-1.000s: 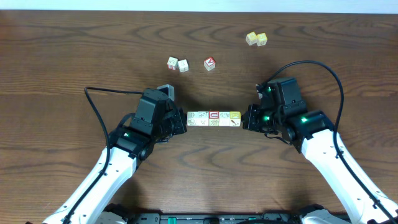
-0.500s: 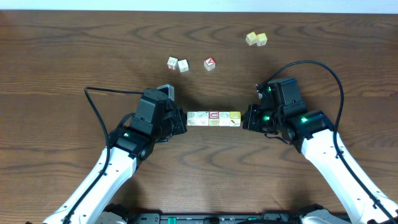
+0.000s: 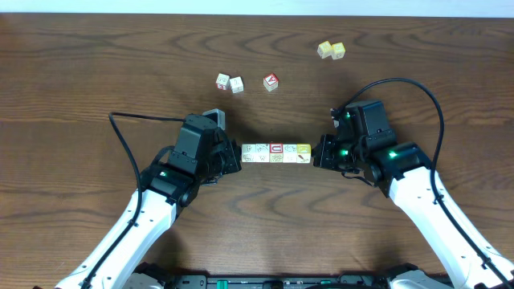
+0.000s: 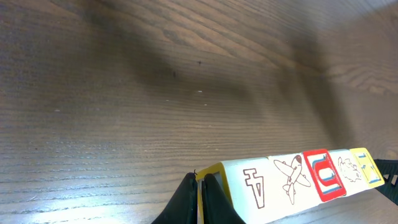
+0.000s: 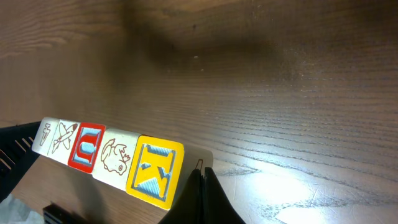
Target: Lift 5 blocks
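**Row of 5 blocks squeezed end-to-end btwn both grippers**

You've got the blocks (image 3: 276, 152) lined up in one straight row near the middle of the table (image 3: 80, 64). The row runs L to R and neighbouring faces touch.

The left gripper (image 3: 234, 154) is at the row's left end and the right gripper (image 3: 318, 152) is at its right end. Each tip is against the outermost block.

Both sets of jaws are pressed together. Neither one pinches a block; the closed tips only bear on the row's two ends.

From the left wrist cam you see the row stretch away from the fingertips. The block at the tip has a yellow side and a brown outline mark. After it come a plane print, a red-framed letter, an animal outline, and a yellow face at the far end. The right wrist cam shows the same row in reverse order, w/ the yellow block and its blue-striped letter nearest.

The row is held clear of the tabletop.

Elsewhere, towards the far edge and well apart from the row:
- 2 cream cubes (image 3: 229, 83) sit side by side.
- A red-faced cube (image 3: 271, 81) is just to their right.
- 2 yellow cubes (image 3: 331, 50) touch each other further right.
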{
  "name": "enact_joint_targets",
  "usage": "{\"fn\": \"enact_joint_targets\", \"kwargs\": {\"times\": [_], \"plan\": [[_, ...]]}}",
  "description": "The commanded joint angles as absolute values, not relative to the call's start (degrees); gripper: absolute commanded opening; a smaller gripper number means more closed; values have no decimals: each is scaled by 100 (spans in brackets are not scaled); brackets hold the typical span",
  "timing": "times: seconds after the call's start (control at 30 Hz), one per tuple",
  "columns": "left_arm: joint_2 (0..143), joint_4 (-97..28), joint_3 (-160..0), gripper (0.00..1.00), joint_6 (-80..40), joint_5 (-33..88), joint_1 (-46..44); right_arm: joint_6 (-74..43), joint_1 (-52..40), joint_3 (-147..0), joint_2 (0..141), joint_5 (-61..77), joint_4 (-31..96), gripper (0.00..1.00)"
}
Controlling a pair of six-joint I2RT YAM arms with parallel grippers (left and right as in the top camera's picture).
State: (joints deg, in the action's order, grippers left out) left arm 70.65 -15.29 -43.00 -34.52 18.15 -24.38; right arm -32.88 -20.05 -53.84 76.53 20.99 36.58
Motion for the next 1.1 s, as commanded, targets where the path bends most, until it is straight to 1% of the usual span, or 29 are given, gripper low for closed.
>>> {"fn": "enact_joint_targets", "kwargs": {"times": [0.0, 1.07], "plan": [[6987, -1450, -4515, 7, -3483, 2641, -2587, -3382, -2143, -5557, 7618, 3028, 3557, 1], [6989, -1450, -4515, 7, -3546, 2641, -2587, -3382, -2143, -5557, 7618, 3030, 3559, 1]]}}
